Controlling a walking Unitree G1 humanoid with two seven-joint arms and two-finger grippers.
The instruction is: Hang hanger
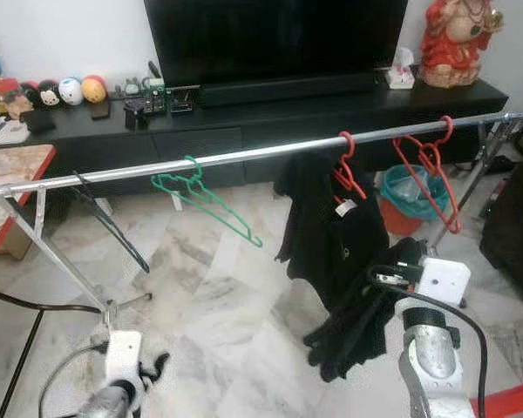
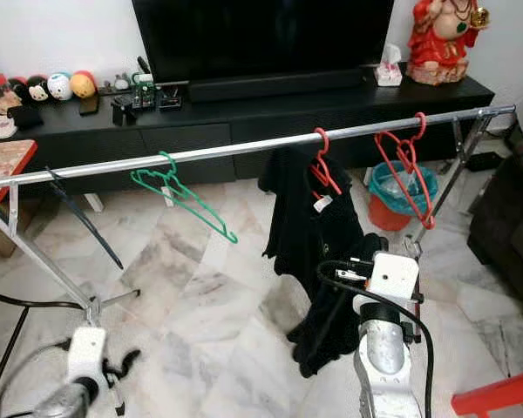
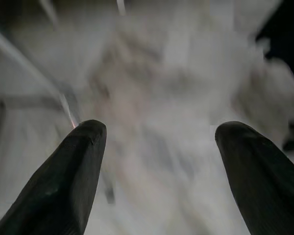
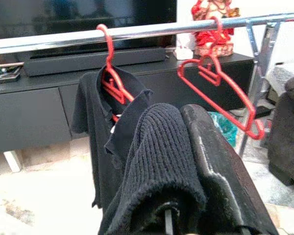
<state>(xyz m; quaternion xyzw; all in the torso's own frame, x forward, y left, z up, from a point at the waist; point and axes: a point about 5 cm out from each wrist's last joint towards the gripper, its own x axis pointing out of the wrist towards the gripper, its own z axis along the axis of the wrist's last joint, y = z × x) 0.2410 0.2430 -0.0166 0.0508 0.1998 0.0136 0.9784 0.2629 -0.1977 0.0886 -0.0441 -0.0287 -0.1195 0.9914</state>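
A black hanger (image 1: 109,222) and green hanger (image 1: 205,198) hang on the rail (image 1: 244,157); the left gripper (image 3: 157,161), low, gapes wide; a red hanger (image 1: 347,174) carries a black garment (image 1: 331,235), whose hem the right gripper (image 4: 186,196) pinches; one more red hanger hangs rightward.

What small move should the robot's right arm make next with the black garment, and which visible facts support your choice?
Probably keep hold of it. The red hanger already hooks over the rail with the black garment only partly on it, while the right gripper is shut on the garment's hem. The left gripper hangs open near the floor.
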